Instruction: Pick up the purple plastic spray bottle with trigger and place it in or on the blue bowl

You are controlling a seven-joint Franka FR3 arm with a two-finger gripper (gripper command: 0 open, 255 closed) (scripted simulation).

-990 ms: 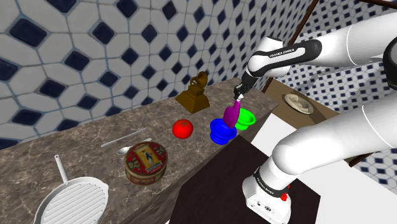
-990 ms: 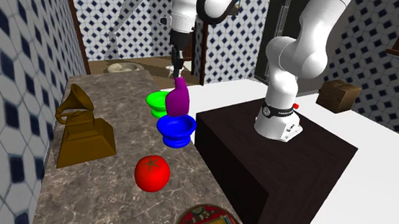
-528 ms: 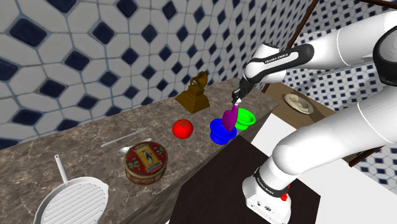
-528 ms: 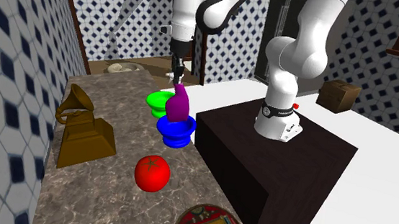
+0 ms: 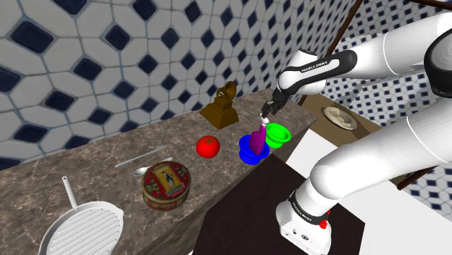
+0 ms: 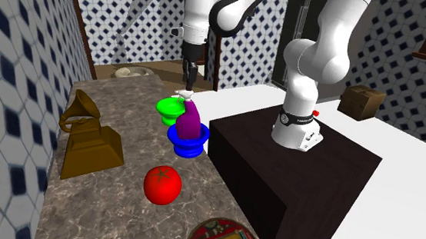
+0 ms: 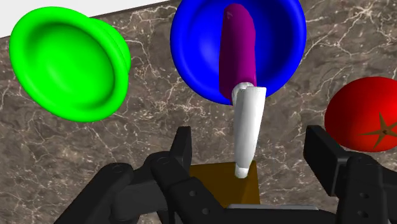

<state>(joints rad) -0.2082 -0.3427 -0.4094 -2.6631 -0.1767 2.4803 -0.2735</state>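
Just beside blue bowl [image 7: 191,44] a green bowl [image 7: 67,63], tomato [image 7: 366,118] near; bare counter [image 7: 153,121] between.

Shoulder view. A brown marbled counter [image 5: 87,174] runs from lower left to upper right beneath a wall [image 5: 109,43] of white tiles with dark blue diamonds. Lower left: a white ribbed pan [image 5: 83,230] with a long handle. Left of centre: a round tin [image 5: 166,184] with a red decorated lid, and a pale utensil [image 5: 140,157] just above it. Centre: a red tomato [image 5: 208,146]. Above and right of it: a bronze-coloured gramophone [image 5: 222,107]. Right of centre: a green bowl [image 5: 277,133]. Farther right: a beige dish [image 5: 340,117]. Second exterior view, right side: a cardboard box [image 6: 361,100].
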